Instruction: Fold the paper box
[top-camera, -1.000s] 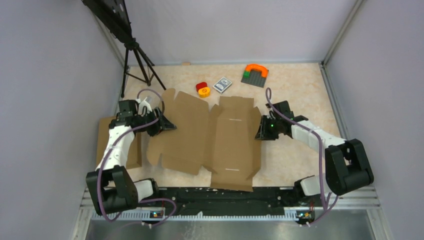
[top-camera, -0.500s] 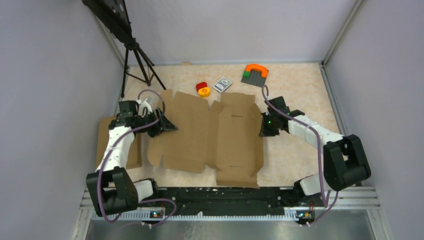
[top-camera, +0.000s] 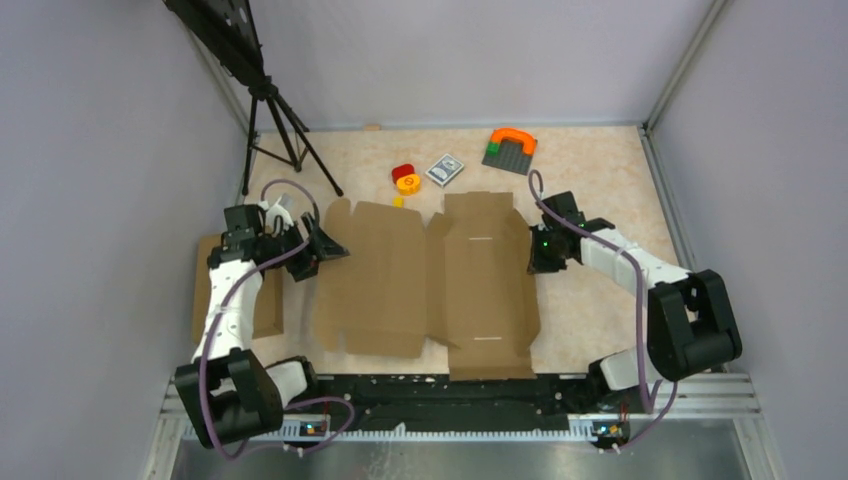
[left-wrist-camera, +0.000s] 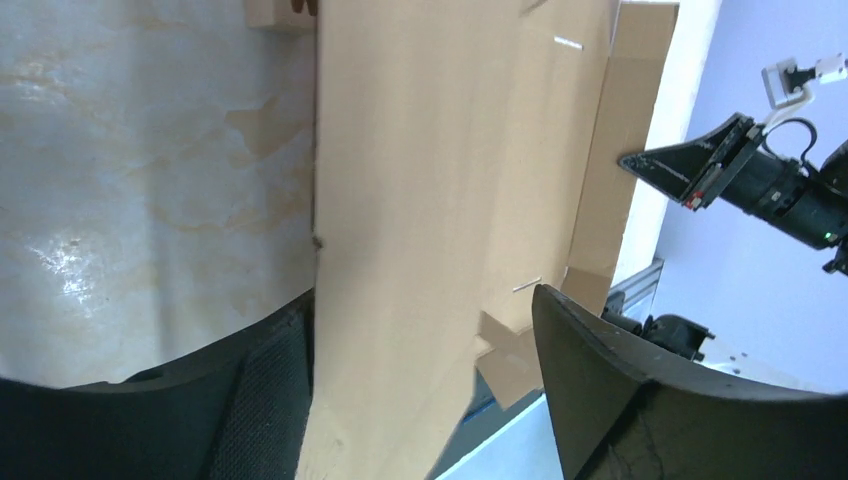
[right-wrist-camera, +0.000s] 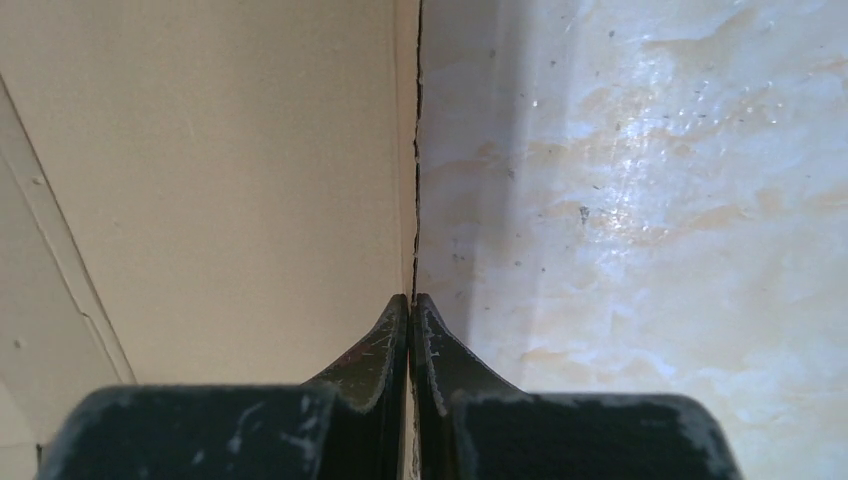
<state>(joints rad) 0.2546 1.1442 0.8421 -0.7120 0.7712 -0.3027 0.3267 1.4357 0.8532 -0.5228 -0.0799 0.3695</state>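
Note:
The paper box (top-camera: 430, 280) is a flat brown die-cut sheet with flaps, spread on the table's middle. My right gripper (top-camera: 535, 255) is at its right edge. In the right wrist view that gripper (right-wrist-camera: 411, 300) is shut on the thin edge of the paper box (right-wrist-camera: 220, 180). My left gripper (top-camera: 322, 248) is at the sheet's left edge. In the left wrist view it (left-wrist-camera: 420, 300) stands open. The paper box (left-wrist-camera: 440, 150) passes between its fingers, lies against the left finger (left-wrist-camera: 270, 390) and is apart from the right one.
A second brown box (top-camera: 205, 290) lies at the left, partly under my left arm. A black tripod (top-camera: 275, 130) stands at the back left. Behind the sheet lie a red-yellow piece (top-camera: 404, 178), a card pack (top-camera: 445, 168) and a grey plate with an orange arch (top-camera: 511, 148).
The sheet has slid to the right and turned square to the table. My right gripper has shut on its right edge. My left jaws have opened wider.

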